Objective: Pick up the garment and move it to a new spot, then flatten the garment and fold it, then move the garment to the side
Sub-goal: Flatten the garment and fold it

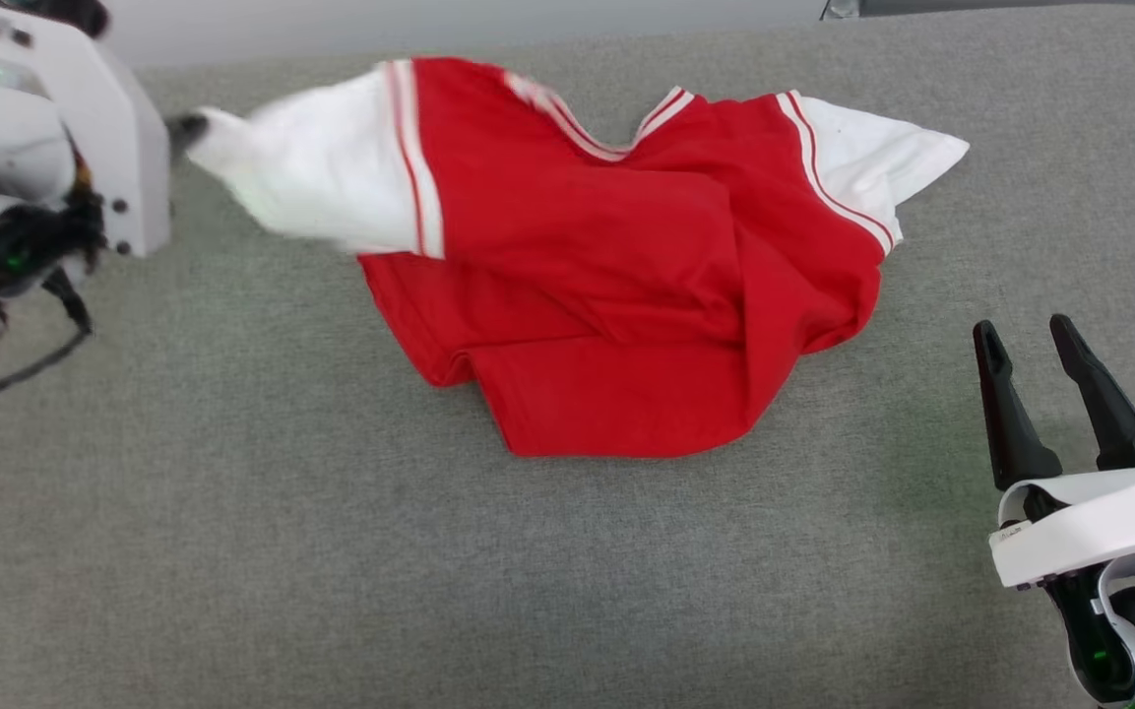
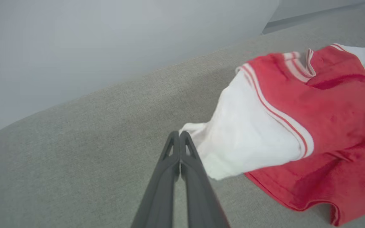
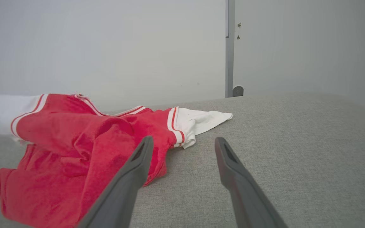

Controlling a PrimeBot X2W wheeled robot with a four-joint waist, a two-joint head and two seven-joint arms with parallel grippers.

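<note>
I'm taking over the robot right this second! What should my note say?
Left gripper: shut, seemingly pinching a sleeve tip of the soft red fabric garment with white sleeves and striped trim, raising that sleeve.
Right gripper: open, empty, apart from the garment on its left.
Garment: rumpled and partly doubled over on the grey fabric surface.
Done: a grasp, it seems; not flat, not folded.
Left: spread it flat, fold it, move it aside.

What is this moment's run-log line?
left tool shut at white sleeve tip, hold unclear | right tool open, apart from garment | garment crumpled on grey surface
</note>
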